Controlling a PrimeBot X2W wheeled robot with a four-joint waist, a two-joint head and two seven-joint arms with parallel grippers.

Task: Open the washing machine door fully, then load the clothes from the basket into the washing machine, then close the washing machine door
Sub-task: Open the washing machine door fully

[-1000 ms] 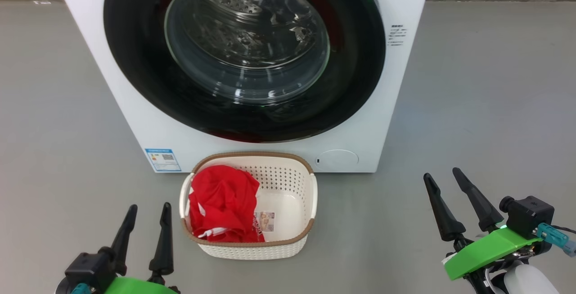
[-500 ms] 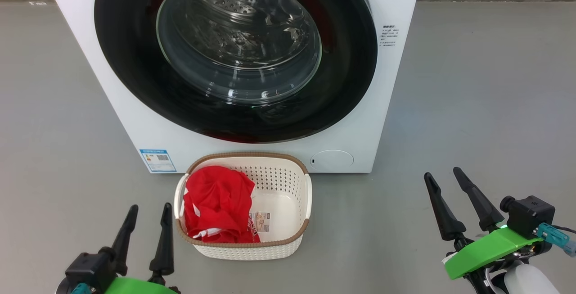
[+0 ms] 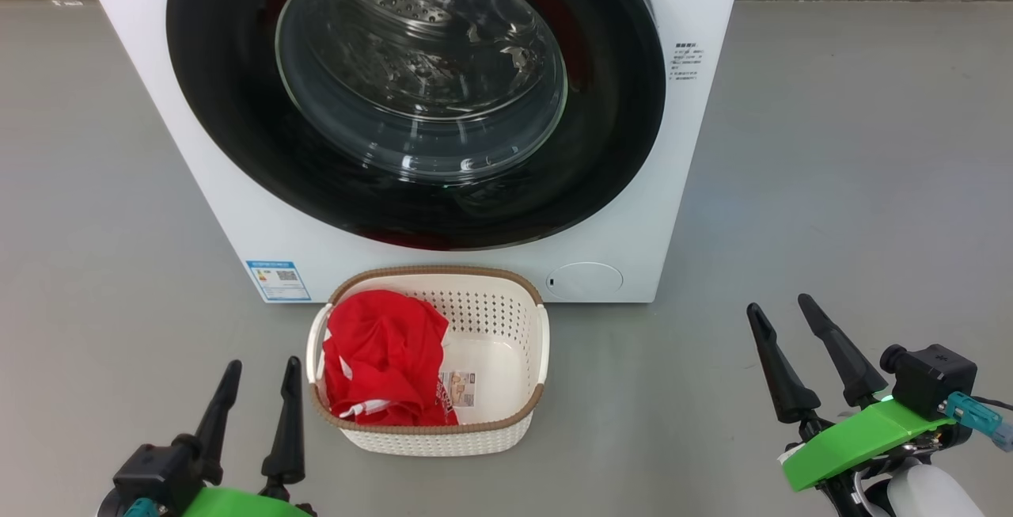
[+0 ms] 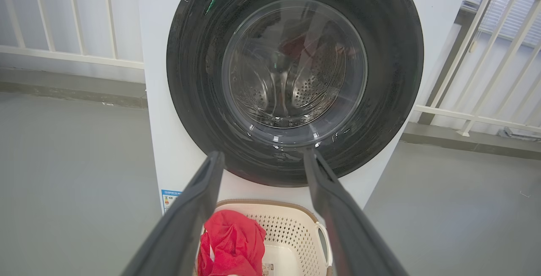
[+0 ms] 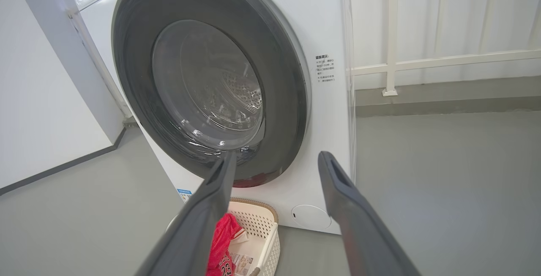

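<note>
Surface materials and finishes

The washing machine door is glossy black with a clear glass window. The washing machine casing is smooth white, its drum perforated steel. The basket is perforated cream plastic with a woven-look brown rim. The clothes are red cloth.

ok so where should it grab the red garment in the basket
Probably the raised, bunched top of the clothes, pinched from straight above. The garment lies crumpled in the robot's-left half of the basket, whose walls block any sideways approach, and the loose folds on top look easy to pinch. The left gripper, open, is the nearer one.
</note>
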